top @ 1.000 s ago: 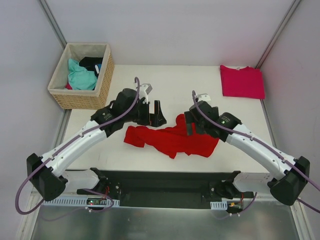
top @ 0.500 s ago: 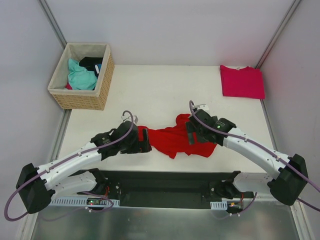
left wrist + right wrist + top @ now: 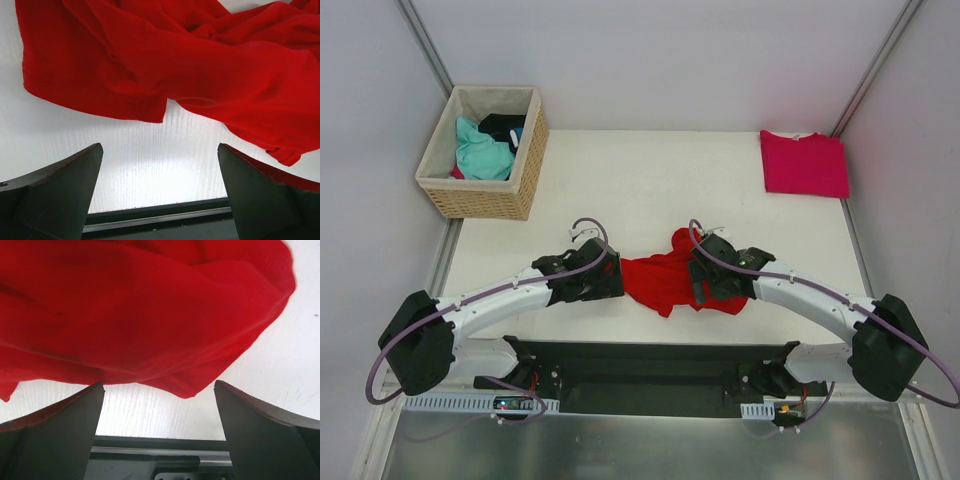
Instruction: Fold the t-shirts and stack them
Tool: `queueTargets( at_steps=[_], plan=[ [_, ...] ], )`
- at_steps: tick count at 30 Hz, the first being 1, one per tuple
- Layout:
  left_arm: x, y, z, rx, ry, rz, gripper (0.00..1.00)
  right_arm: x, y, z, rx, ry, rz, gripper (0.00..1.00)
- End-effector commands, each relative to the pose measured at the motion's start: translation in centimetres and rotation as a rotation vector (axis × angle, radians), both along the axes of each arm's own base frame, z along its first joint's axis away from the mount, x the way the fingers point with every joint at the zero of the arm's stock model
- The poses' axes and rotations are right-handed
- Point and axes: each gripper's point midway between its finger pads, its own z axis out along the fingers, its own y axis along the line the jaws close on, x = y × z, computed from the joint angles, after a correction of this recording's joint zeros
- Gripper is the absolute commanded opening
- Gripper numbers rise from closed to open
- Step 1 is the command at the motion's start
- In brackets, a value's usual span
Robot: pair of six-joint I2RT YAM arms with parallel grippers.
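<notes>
**Workcell inventory, overhead view taken as the clock face, 12 o'clock at the far wall**

1. White table (image 3: pixel 650 180). It carries every item below.
2. Woven wicker basket (image 3: pixel 485 200), at the table's 10 o'clock corner. I see a teal cloth (image 3: pixel 480 152) and some dark items inside; I cannot make out what the dark items are.
3. Red t-shirt (image 3: pixel 665 280), at 6 o'clock near the front edge. It is crumpled and unfolded, lying on the table between the two grippers.
4. Magenta-pink t-shirt (image 3: pixel 804 163), at the 2 o'clock corner. It is folded flat into a neat rectangle, well apart from the red one.
5. Left gripper (image 3: pixel 612 284), at the red shirt's 9 o'clock side. My wrist view shows the jaws spread wide with bare table between the fingers (image 3: pixel 60 185). The cloth lies just ahead of them and nothing is gripped.
6. Right gripper (image 3: pixel 700 286), over the shirt's 3 o'clock side. The jaws are equally wide. The red hem (image 3: pixel 150 340) lies just ahead of the fingertips (image 3: pixel 75 415), and nothing is pinched.
</notes>
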Motion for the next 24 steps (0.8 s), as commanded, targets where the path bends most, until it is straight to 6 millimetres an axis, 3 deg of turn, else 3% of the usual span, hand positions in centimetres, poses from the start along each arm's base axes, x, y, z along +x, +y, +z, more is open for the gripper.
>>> queueTargets(
  at_steps=[1, 8, 14, 22, 24],
  plan=[
    [1.0, -0.4, 1.0, -0.028, -0.038, 0.058, 0.99, -0.8, 1.2, -0.9, 0.079, 0.025, 0.002, 0.96],
    [1.1, 0.5, 1.0, -0.022, -0.056, 0.076, 0.99, -1.9, 1.7, -3.2, 0.065, 0.075, 0.009, 0.99],
    [0.9, 1.1, 1.1, -0.029, -0.066, 0.083, 0.99, -1.4, 2.1, -4.9, 0.037, 0.093, 0.006, 0.7],
    [0.9, 2.1, 1.2, -0.038, -0.072, 0.099, 0.99, -1.5, 1.5, -6.5, 0.014, 0.088, -0.004, 0.45],
    [0.9, 2.2, 1.2, -0.039, -0.073, 0.103, 0.99, -1.7, 1.5, -6.6, 0.017, 0.096, -0.009, 0.33]
  ],
)
